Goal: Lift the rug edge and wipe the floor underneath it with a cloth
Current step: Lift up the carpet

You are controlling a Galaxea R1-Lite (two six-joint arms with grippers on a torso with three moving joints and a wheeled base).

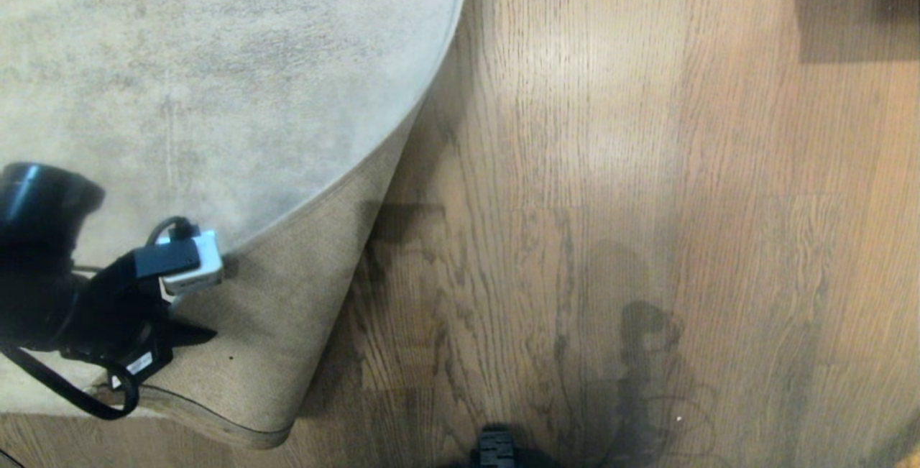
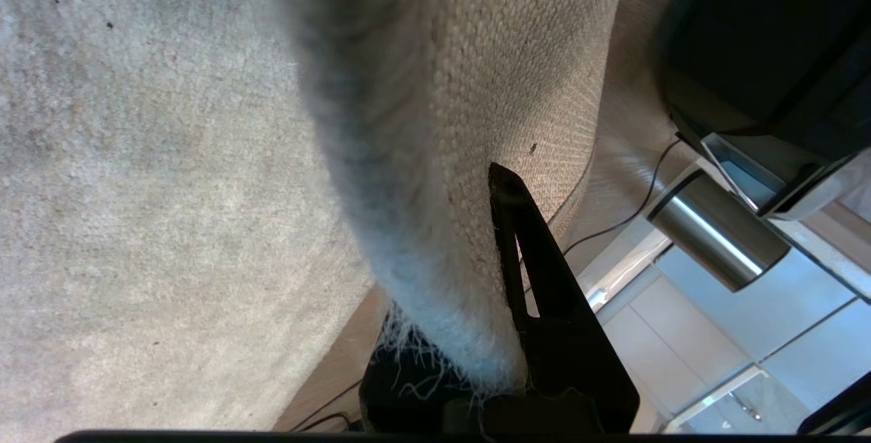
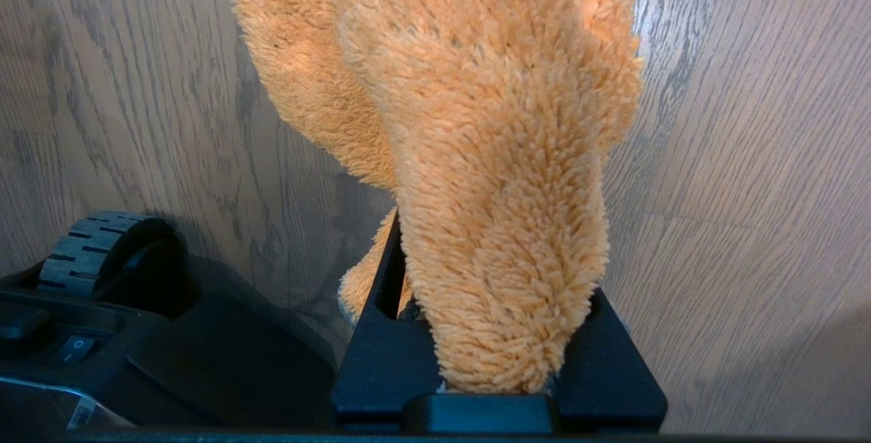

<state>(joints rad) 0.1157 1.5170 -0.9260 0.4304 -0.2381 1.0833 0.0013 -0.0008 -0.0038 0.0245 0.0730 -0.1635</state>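
The pale grey-beige rug [image 1: 215,72] covers the left of the head view. Its near part is raised and turned so the tan woven backing [image 1: 302,310] faces up, and the rug edge [image 1: 215,421] runs as a thin dark border below it. My left gripper [image 1: 201,335] at the lower left is shut on the rug edge [image 2: 463,334]. One black finger [image 2: 524,245] presses on the backing; the other is hidden behind the pile. My right gripper [image 3: 490,280], outside the head view, is shut on the fluffy orange-tan cloth [image 3: 476,123], which hangs over the wood floor [image 3: 748,225].
Brown wood-grain floor [image 1: 611,166] fills the middle and right of the head view. My base [image 1: 496,450] shows at the bottom centre, and its ribbed wheel [image 3: 95,245] sits on the floor, below and to the left of the right gripper. A dark object [image 1: 855,1] stands at the far right.
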